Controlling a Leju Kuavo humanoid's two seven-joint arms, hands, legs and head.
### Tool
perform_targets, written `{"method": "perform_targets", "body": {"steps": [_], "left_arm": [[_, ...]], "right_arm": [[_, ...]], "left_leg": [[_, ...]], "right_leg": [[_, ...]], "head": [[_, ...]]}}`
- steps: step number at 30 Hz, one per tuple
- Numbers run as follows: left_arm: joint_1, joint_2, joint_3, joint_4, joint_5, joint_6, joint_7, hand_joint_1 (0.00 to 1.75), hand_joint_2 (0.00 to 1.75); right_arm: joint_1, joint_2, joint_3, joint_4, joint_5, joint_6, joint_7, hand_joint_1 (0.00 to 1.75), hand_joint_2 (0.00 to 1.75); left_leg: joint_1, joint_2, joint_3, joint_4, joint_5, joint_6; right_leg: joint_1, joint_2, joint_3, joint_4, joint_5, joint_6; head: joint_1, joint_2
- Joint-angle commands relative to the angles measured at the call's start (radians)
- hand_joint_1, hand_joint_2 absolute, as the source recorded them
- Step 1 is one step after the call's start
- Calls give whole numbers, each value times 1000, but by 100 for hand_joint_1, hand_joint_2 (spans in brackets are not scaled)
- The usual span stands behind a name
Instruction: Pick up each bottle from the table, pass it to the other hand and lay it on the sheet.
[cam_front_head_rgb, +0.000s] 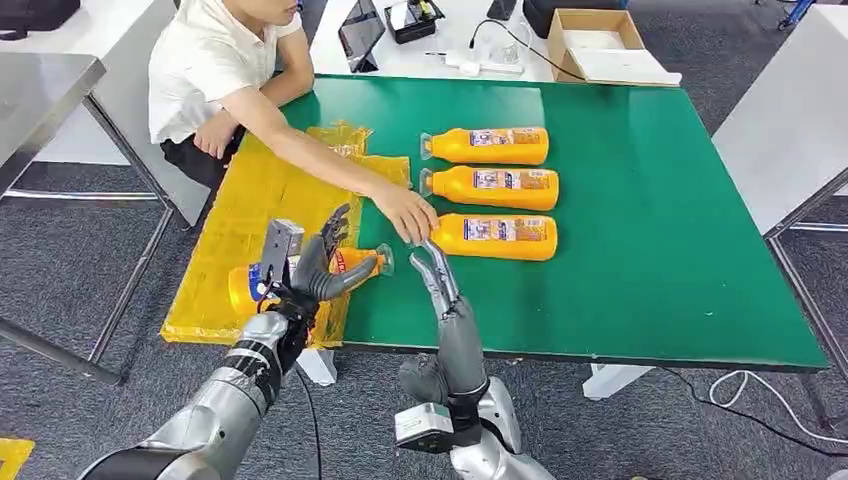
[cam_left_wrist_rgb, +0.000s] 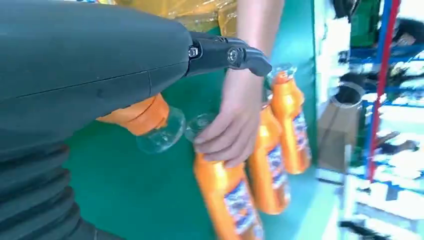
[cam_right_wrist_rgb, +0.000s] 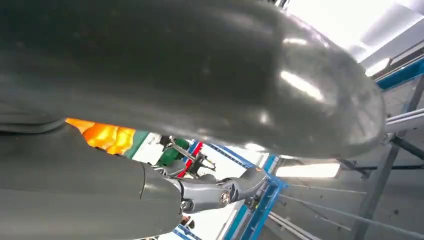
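Left hand (cam_front_head_rgb: 312, 268) grasps a glossy orange bottle (cam_front_head_rgb: 300, 272) lying across the crinkled yellow plastic sheet (cam_front_head_rgb: 250, 215), clear flared cap (cam_left_wrist_rgb: 162, 132) pointing out over the green table (cam_front_head_rgb: 650, 250). Right hand (cam_front_head_rgb: 437, 268) stands upright beside that cap, fingers straight and released, holding nothing — wrist view too blocked to confirm. Three more labelled bottles (cam_front_head_rgb: 495, 190) lie parallel on the smooth tabletop — a person's hand (cam_front_head_rgb: 405, 212) rests on the nearest.

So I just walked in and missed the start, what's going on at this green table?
The robot's left hand holds an orange bottle lying over the yellow sheet at the table's near-left edge. Its right hand is raised, open and empty. A seated person's hand rests on the cap end of the nearest of three bottles lined up on the green top.
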Motion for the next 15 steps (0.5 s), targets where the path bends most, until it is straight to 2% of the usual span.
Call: {"method": "perform_targets", "body": {"steps": [1, 3, 5, 6, 8, 10, 12, 13, 15], "left_arm": [[80, 43, -220, -193, 249, 36, 25, 0, 175], [116, 53, -268, -269, 357, 73, 44, 0, 175], [171, 75, -341, -369, 411, 113, 58, 0, 175], [216, 96, -387, -444, 389, 186, 52, 0, 175], [261, 116, -422, -512, 377, 254, 56, 0, 175], [316, 138, -480, -590, 215, 436, 21, 0, 175], [375, 139, -495, -656, 76, 598, 13, 0, 175], [395, 136, -492, -680, 52, 634, 10, 0, 175], [434, 131, -481, -730, 3, 718, -4, 0, 175]], "right_arm": [[-13, -58, 60, -35, 13, -42, -2, 0, 0], [14, -56, 34, -78, 66, -42, -2, 0, 0], [53, -43, -49, -66, 171, -42, 7, 0, 0], [75, -42, -113, -55, 219, -42, 20, 0, 175], [82, -52, -175, -30, 209, -42, 15, 0, 175], [103, -55, -354, 5, 379, -42, 90, 0, 175], [87, -83, -497, 85, 497, -42, 126, 0, 175], [79, -96, -540, 115, 508, -42, 110, 0, 175], [41, -158, -539, 211, 484, -42, 159, 0, 175]], "left_leg": [[1, 0, 3, -1, -1, -1], [1, 1, 4, 0, -2, -1], [1, 1, 5, -1, -2, -1], [1, 1, 6, 0, -3, -1], [1, 1, 7, -1, -3, -1], [0, 0, 4, -2, -2, -1], [0, -1, 7, -1, -3, -1], [0, -1, 5, -2, -2, -1], [0, -1, 6, -2, -2, 0]], "right_leg": [[1, 0, 3, -1, -1, -2], [1, 1, 3, 0, -1, -2], [1, 1, 4, -1, -2, -2], [1, 0, 6, 0, -3, -2], [1, 1, 7, -1, -3, -2], [0, 0, 4, -2, -1, -1], [0, -1, 7, -2, -3, -2], [0, -1, 5, -2, -2, -2], [0, -1, 7, -4, -2, -1]], "head": [[0, 0], [0, 0], [0, 0], [0, 0], [0, 0], [-1, 0], [0, 0], [-1, 0], [0, 0]]}}
